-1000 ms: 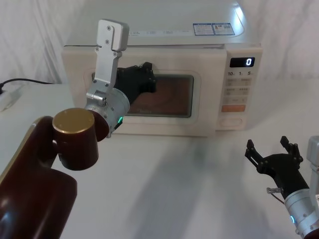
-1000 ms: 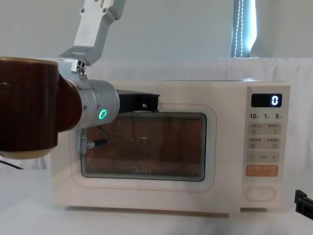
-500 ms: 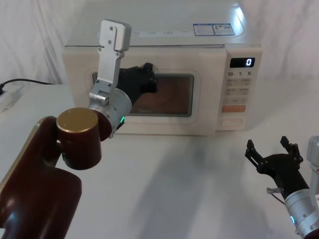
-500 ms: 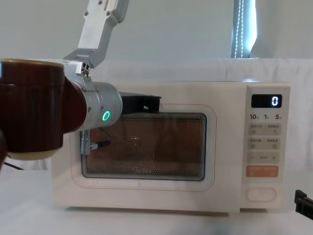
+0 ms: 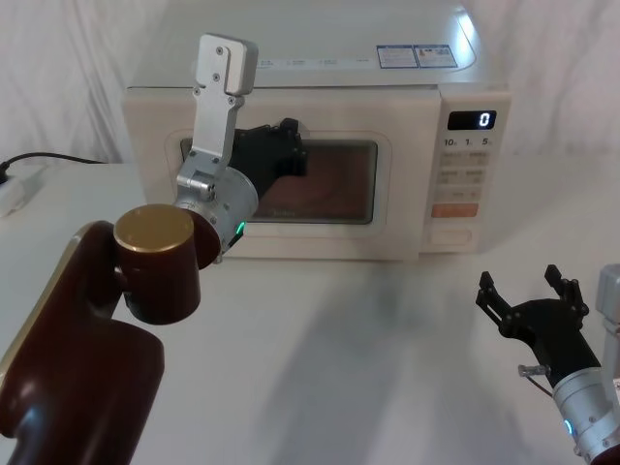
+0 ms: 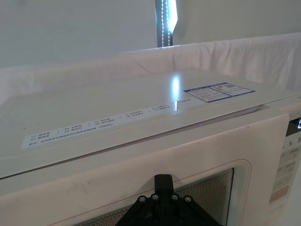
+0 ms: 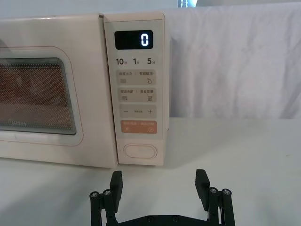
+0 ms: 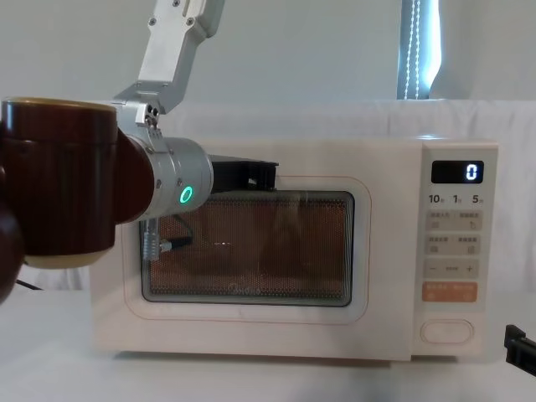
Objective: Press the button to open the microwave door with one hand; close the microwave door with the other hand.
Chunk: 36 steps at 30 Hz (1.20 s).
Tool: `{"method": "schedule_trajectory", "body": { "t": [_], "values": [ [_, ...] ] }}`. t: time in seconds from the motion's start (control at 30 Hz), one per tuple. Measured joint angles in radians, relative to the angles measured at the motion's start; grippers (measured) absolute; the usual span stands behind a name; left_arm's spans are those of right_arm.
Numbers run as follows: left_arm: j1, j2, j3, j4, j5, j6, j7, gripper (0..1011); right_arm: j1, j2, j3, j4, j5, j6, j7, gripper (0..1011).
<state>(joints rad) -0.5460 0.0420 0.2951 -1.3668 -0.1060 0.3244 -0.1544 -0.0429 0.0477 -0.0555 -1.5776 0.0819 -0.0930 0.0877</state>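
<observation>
- nearest to you, the right gripper (image 5: pixel 531 291) is hovering low over the white worktop (image 5: pixel 368 368) at the front right, well apart from the microwave; its jaws are standing wide open with nothing between them, and the right wrist view is showing both fingers (image 7: pixel 116 183) spread in front of the control panel.
- your left arm is reaching forward on the left side, with its silver wrist and green ring light (image 8: pixel 185 195) showing in front of the door.
- the left gripper (image 5: pixel 281 155) is sitting up against the upper left part of the microwave door (image 5: pixel 329 242); its jaws are shut, and they are not gripping anything you can see.
- the microwave door is still slightly ajar, not quite closed, its dark window facing you.
- the button (image 7: pixel 139 151) is sitting at the bottom of the control panel (image 7: pixel 137 61) on the microwave's right side, just below the orange key (image 7: pixel 138 127); nothing is touching it.
- the display (image 8: pixel 465 172) at the top of the panel is reading 0.
- farthest back, a black cable (image 5: pixel 48 158) is lying on the worktop to the left of the microwave.
</observation>
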Motion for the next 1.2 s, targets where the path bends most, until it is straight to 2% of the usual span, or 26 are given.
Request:
{"method": "schedule_trajectory", "body": {
  "t": [1.2],
  "values": [
    [-0.015,-0.03,-0.019,0.031,0.032,-0.003,-0.008,0,0.0,0.0,0.0,0.0,0.0,0.0,0.0,1002]
  ]
}}
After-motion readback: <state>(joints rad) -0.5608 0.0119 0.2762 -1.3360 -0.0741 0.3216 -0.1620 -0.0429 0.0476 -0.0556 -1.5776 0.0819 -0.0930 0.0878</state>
